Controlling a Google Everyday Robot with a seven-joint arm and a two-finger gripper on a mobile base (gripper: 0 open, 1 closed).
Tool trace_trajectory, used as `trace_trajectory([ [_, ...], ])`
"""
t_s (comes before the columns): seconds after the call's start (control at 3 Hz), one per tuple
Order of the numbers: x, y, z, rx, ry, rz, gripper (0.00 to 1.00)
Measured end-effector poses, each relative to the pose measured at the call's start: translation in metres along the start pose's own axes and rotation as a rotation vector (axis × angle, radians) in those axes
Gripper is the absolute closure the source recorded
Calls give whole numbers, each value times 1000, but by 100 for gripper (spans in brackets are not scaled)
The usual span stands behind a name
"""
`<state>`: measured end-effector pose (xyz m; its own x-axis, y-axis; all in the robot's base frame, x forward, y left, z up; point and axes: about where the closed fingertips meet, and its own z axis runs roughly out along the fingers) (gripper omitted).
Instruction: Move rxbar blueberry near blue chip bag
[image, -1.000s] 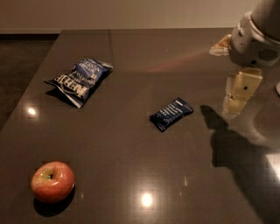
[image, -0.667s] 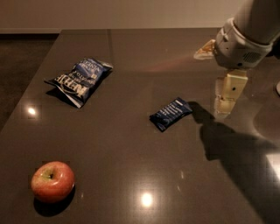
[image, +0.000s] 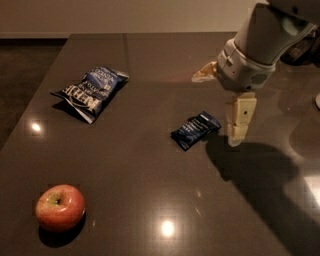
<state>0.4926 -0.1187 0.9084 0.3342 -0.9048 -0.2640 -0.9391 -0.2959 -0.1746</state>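
Rxbar blueberry lies just beside the pincer — toward the blue chip bag.

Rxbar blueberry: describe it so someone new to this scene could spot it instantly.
On the dark table, look right of centre, just beside the gripper hanging low. The rxbar blueberry lies flat there: small and navy, much smaller than the crinkled blue chip bag at back left.

One each: rxbar, chip bag, apple, gripper beside rxbar
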Motion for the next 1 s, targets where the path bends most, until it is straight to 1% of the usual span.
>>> trace_trajectory([
  [0.33, -7, -3, 23, -30, -3, -67, 0],
  [0.67, -5, -7, 44, -64, 5, -104, 0],
  [1.0, -4, -5, 58, -94, 8, -127, 0],
])
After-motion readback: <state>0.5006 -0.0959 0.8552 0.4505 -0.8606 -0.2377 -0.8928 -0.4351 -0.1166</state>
